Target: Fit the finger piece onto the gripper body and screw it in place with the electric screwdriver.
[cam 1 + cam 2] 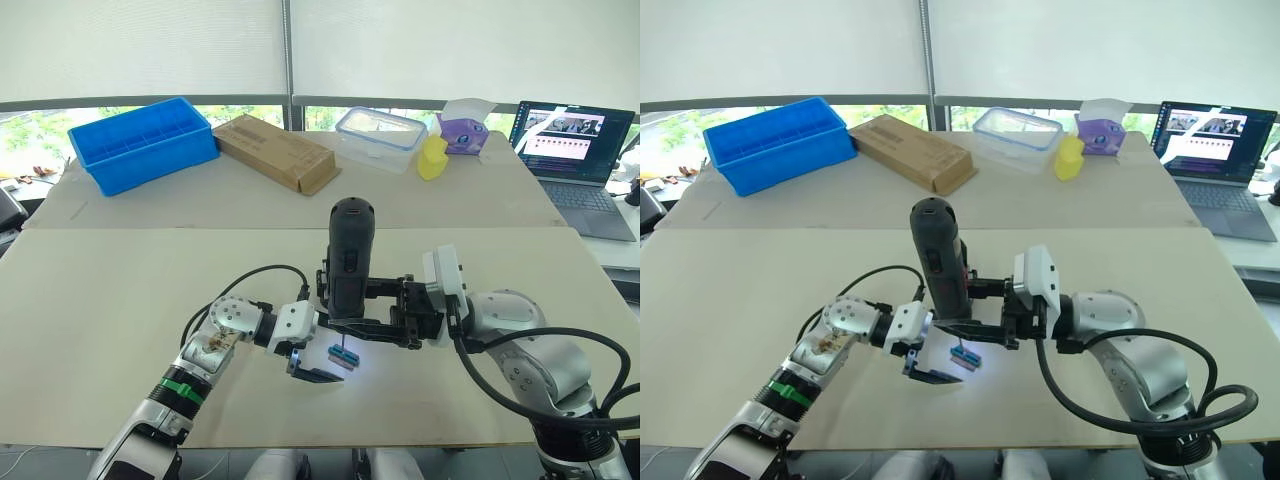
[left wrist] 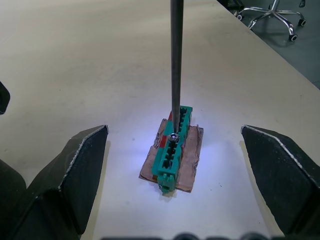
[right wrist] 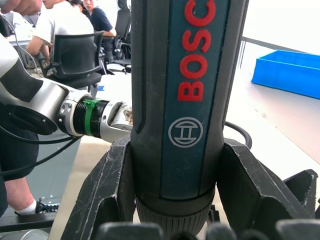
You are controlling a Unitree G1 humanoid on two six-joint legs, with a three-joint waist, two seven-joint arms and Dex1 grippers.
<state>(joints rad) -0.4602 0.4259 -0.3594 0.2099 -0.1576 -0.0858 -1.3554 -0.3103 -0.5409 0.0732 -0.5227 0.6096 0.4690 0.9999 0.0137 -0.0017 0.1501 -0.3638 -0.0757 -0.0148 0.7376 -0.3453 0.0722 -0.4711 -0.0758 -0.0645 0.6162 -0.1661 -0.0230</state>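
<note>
Screws come first here, we think. In the left eye view we hold the dark, thick electric screwdriver (image 1: pixel 350 260) straight up in our right gripper (image 1: pixel 372 305), over the big pale wooden table (image 1: pixel 120 300). Its little light shines on a small green-and-brown block (image 1: pixel 343 355) lying on the table under the tip. Our left gripper (image 1: pixel 312 372) sits just beside that block. The right eye view shows the same things, with the screwdriver leaning a bit. In the left wrist view our two black fingers (image 2: pixel 82 172) stand wide apart, one on each side of the block, not touching it. The thin metal bit (image 2: pixel 175 65) comes down onto a small shiny screw (image 2: pixel 173 136) sitting in the block. In the right wrist view our right fingers (image 3: pixel 107 192) squeeze tight on the screwdriver. To do this well, we should keep the bit straight, press softly, and lift slowly so the screw stays on.
</note>
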